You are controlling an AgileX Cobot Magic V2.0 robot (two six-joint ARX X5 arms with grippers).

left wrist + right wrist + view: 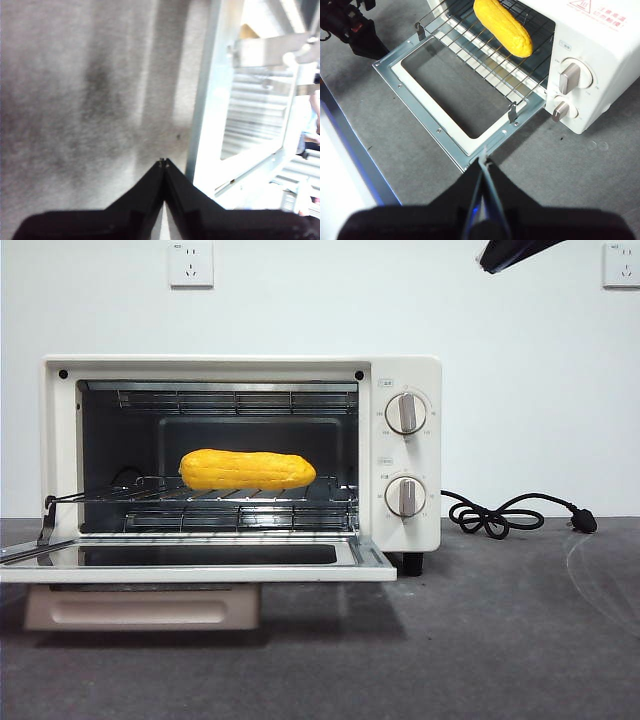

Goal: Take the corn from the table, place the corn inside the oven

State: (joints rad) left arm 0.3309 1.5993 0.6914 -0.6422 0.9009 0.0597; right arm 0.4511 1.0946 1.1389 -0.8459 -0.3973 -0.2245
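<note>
The corn (502,26) lies on the rack (485,55) inside the oven (600,45), door (450,100) folded down onto the desk (560,170). The right claw (485,162), jaws together, hovers above the door's edge.

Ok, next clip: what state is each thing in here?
Corn: lying on the wire rack inside the oven.
Oven: door folded fully down, open.
Power cord: unplugged, lying loose on the table.
Left pincer: shut, empty.
Right pincer: shut, empty, above the door's edge.
</note>
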